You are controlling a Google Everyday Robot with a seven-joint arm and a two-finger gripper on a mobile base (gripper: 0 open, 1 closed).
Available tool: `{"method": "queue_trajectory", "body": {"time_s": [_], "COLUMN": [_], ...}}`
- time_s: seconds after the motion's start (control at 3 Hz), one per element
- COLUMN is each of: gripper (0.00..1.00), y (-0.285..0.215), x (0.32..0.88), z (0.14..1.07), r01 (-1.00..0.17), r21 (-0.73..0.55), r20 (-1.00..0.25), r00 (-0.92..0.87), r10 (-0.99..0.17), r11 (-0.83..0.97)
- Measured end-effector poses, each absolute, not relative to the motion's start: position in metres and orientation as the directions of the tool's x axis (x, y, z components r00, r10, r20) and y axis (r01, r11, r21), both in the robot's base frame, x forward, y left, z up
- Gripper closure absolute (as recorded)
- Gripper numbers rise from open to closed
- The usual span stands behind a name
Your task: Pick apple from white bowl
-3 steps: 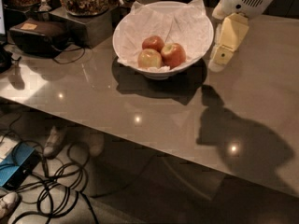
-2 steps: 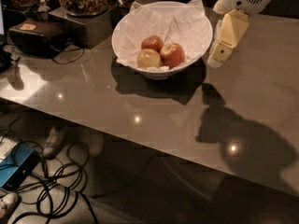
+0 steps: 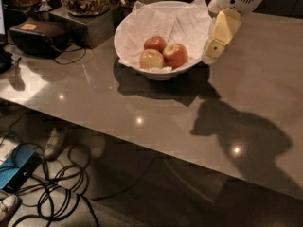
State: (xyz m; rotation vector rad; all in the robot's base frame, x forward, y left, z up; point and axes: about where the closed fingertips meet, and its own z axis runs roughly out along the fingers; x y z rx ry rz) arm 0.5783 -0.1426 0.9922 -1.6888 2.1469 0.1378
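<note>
So there's this big white bowl (image 3: 160, 74) on a grey countertop (image 3: 142, 109), lined with crinkly white paper (image 3: 189, 22) that pokes up over the rim. Three apples sit bunched together in it: the apple (image 3: 175, 55), big and red-orange, is on the right, a pale yellow-green one (image 3: 151, 59) is pressed up against its left side, and a smaller dark red one (image 3: 155, 43) sits behind them. The gripper (image 3: 211, 56), cream-colored, hangs tilted just outside the bowl's right rim, above the counter, not over the fruit. Its arm throws a big shadow (image 3: 241, 136) on the counter. A black case (image 3: 35, 34) sits off left, with tangled cables (image 3: 52, 190) on the floor.
</note>
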Motion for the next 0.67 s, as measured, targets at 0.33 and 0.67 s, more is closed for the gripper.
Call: {"method": "queue_trajectory", "body": {"time_s": [0.33,0.67], "gripper": [0.0,0.0], "y": [-0.127,-0.115], "x": [0.602,0.621], "z": [0.987,0.986], "r01": [-0.955,-0.956], "r21": [-0.14,-0.133], "r20": [-0.381,-0.387], "r00": [-0.191,-0.193], "r10": [-0.905,-0.902], "r11": [0.26,0.262]}}
